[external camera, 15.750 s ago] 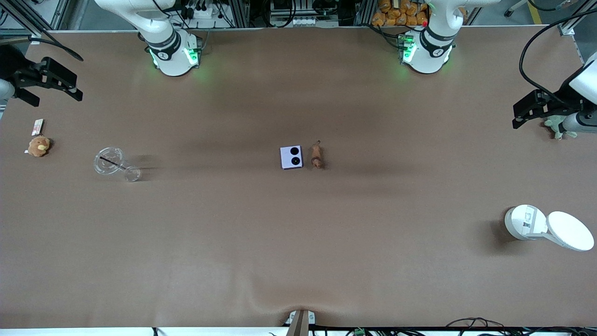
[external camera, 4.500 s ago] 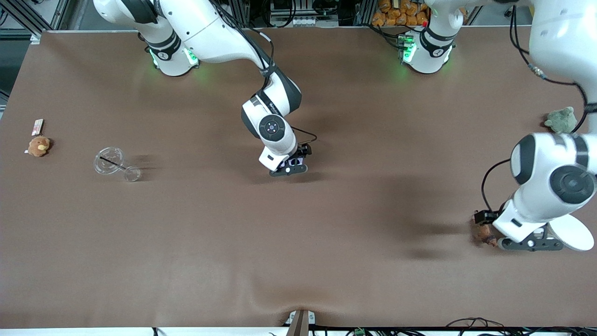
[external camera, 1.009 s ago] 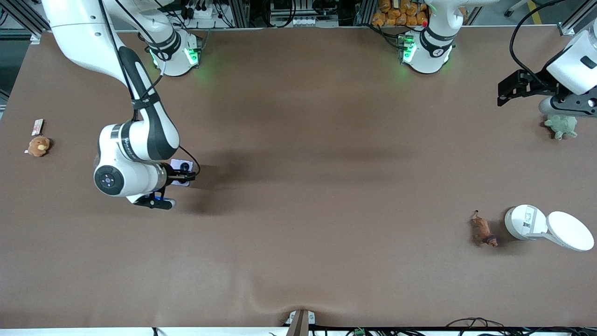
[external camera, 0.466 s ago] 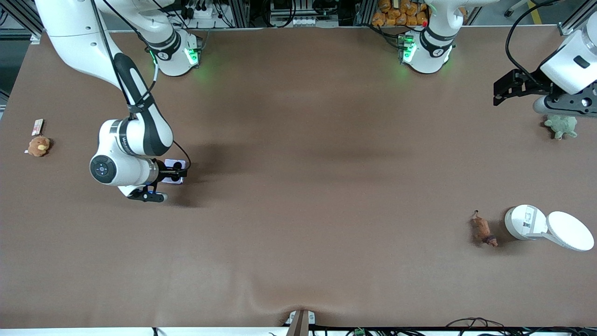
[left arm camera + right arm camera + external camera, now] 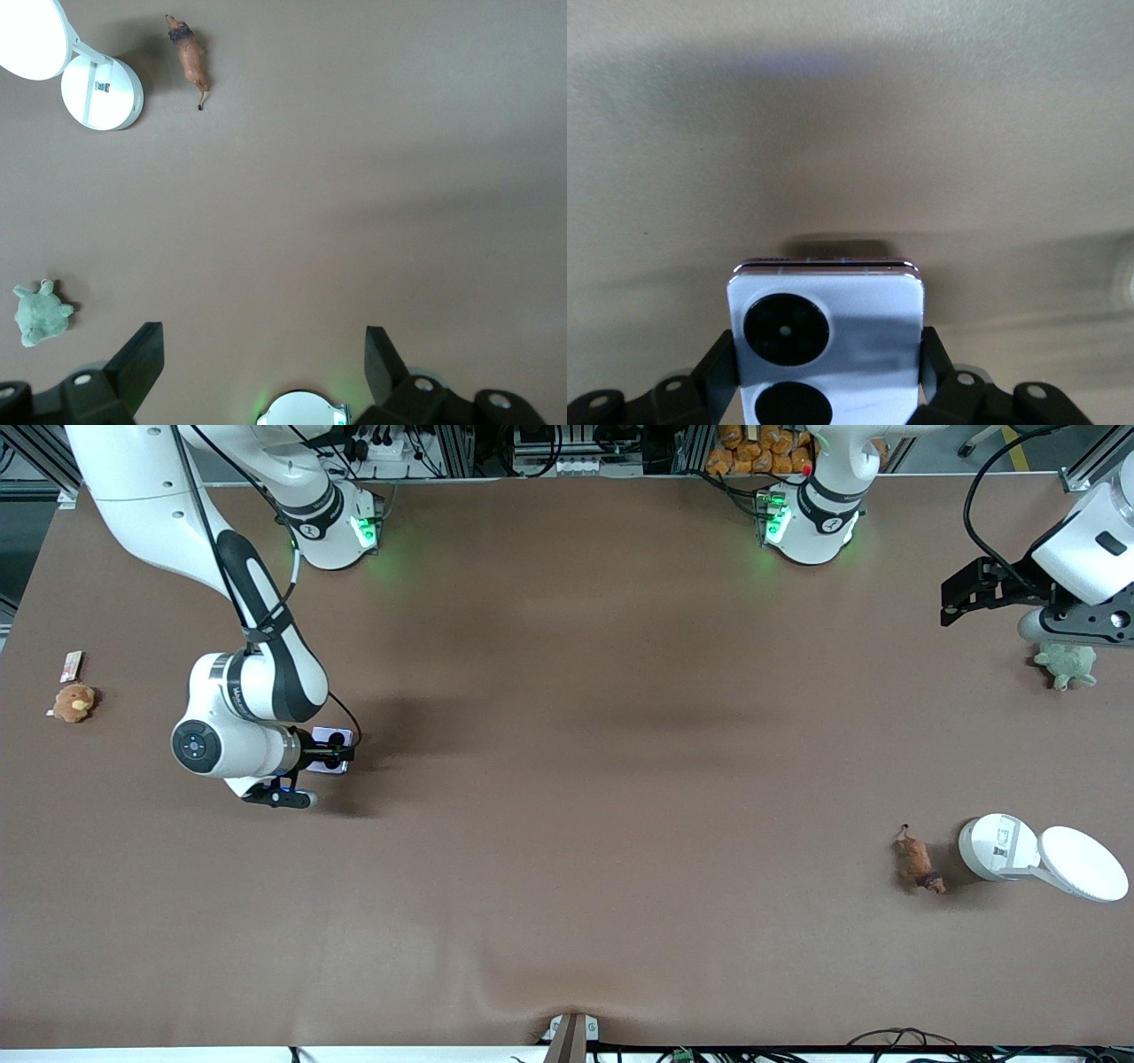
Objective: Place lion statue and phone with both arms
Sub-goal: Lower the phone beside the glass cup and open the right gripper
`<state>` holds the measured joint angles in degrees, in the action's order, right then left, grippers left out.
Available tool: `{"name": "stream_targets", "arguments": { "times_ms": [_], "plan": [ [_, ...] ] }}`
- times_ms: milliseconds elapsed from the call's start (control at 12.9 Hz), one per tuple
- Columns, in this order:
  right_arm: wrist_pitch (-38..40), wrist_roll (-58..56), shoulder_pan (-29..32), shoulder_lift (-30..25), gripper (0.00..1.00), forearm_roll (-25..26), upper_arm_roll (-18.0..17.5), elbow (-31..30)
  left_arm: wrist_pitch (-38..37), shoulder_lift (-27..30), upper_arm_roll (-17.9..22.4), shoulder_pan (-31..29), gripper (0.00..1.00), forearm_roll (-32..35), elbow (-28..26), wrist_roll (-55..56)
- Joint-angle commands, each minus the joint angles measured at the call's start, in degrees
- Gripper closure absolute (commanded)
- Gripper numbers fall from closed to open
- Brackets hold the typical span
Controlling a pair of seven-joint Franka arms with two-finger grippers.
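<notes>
The lavender phone (image 5: 330, 736) with two black camera circles is held in my right gripper (image 5: 337, 752), low over the table toward the right arm's end. In the right wrist view the phone (image 5: 827, 332) sits between the two fingers (image 5: 716, 365), its back up. I cannot tell whether it touches the table. The orange-brown lion statue (image 5: 917, 861) lies on the table beside a white lamp with a round base (image 5: 997, 848). It also shows in the left wrist view (image 5: 189, 57). My left gripper (image 5: 961, 598) is open and empty, raised at the left arm's end; its jaws (image 5: 259, 363) stand wide apart.
The lamp's round white head is joined to its base by an arm. A green plush toy (image 5: 1067, 664) sits under the left hand. A tan plush toy (image 5: 73, 701) and a small card (image 5: 71, 664) lie at the right arm's end. The right arm's wrist covers the table beside the phone.
Over the last second my right gripper carried the phone a little toward the right arm's end, then stopped. The left gripper shifted slightly. The lion has stayed put.
</notes>
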<state>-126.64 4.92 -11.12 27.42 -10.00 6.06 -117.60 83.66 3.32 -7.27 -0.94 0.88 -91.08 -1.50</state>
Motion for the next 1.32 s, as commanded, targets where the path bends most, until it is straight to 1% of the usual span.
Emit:
{"name": "stream_targets", "arguments": {
  "times_ms": [0,78,155,233,466,543,776,931,1086,1164,1241],
  "plan": [
    [-1.2,-0.7,1.0,-0.3,0.84,0.4,-0.9,-0.8,-1.1,-0.2,-0.5,-0.3,0.00,1.1,0.7,-0.2],
    [-1.1,-0.6,1.0,-0.3,0.73,0.4,-0.9,-0.8,-1.1,-0.2,-0.5,-0.3,0.00,1.1,0.7,-0.2],
    [-1.2,-0.6,0.9,-0.2,0.15,0.4,-0.9,-0.7,-1.1,-0.2,-0.6,-0.4,0.00,1.1,0.7,-0.1],
    [-0.7,-0.5,0.9,-0.2,0.00,0.3,-0.9,-0.4,-1.1,-0.2,-0.6,-0.4,0.00,1.0,0.7,0.0],
    [0.9,-0.4,1.1,-0.3,0.00,0.3,-0.9,2.1,-1.1,-0.2,-0.5,-0.4,0.00,1.0,0.7,0.1],
    [3.6,-0.4,1.0,-0.3,0.00,0.3,-0.9,4.4,-1.1,-0.2,-0.5,-0.4,0.00,1.0,0.7,0.1],
    [11.9,-0.5,1.6,-0.2,0.00,0.1,-1.0,13.8,-1.1,-0.2,-0.5,-0.4,0.00,1.0,0.8,0.2],
    [17.9,0.5,0.1,-0.3,0.00,-0.2,-1.2,21.8,-1.0,-0.2,-0.5,-0.4,0.00,1.0,0.8,0.3],
    [21.6,-0.5,-0.6,-0.2,0.00,1.1,-1.1,32.1,-0.8,-0.2,-0.5,-0.4,0.00,1.0,0.8,0.3],
    [26.8,-0.4,-0.4,-0.2,0.00,2.4,-1.1,36.7,-0.8,-0.2,-0.5,-0.4,0.00,1.0,0.8,0.3],
    [30.4,-0.4,0.2,-0.3,0.00,2.6,-1.0,42.2,-0.8,-0.2,-0.5,-0.4,0.00,1.0,0.8,0.3]
  ]
}}
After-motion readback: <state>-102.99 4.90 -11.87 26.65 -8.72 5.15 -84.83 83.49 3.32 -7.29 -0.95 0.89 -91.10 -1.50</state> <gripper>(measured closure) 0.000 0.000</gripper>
